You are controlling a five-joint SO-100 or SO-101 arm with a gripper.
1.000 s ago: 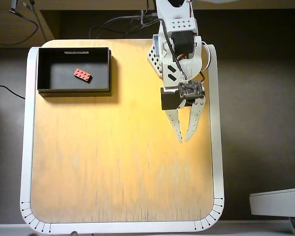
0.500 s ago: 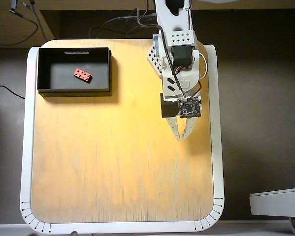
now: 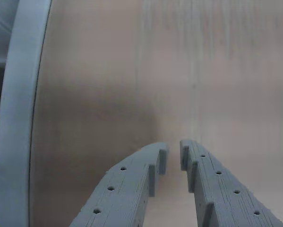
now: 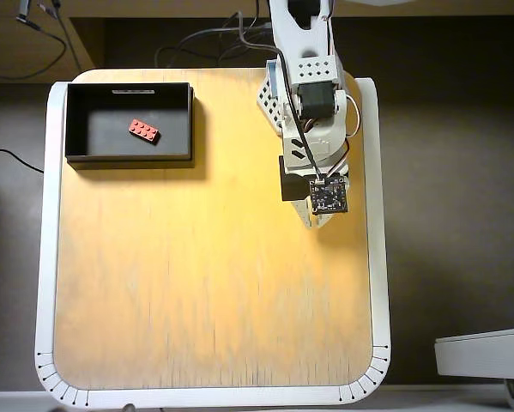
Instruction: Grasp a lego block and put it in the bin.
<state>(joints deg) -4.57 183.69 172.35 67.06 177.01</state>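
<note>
Table [image 4: 205,292]: wooden top with white rim, filling the centre of the overhead view; short tick marks printed along both lower corners of the rim, no numbers or words legible

Arm [image 4: 308,77]: white, entering from top centre of the overhead view, reaching down over the right part of the table; small dark circuit board on the wrist, markings too small to read

Bin [image 4: 76,120]: black open-top box, upper left of the overhead view; pale strip on its far wall, no readable text

Gripper [image 3: 173,156]: lower centre of the wrist view, fingers nearly together with only a narrow slit between the tips, nothing held, bare wood beneath; well apart from the bin

Lego block [image 4: 143,130]: red, lying on the bin floor near its middle, slightly askew; no brand mark discernible

Task status, judged: block already inside bin, grasp and placement apparently complete; no other block visible on the table; nothing evident left except parking the arm
</note>
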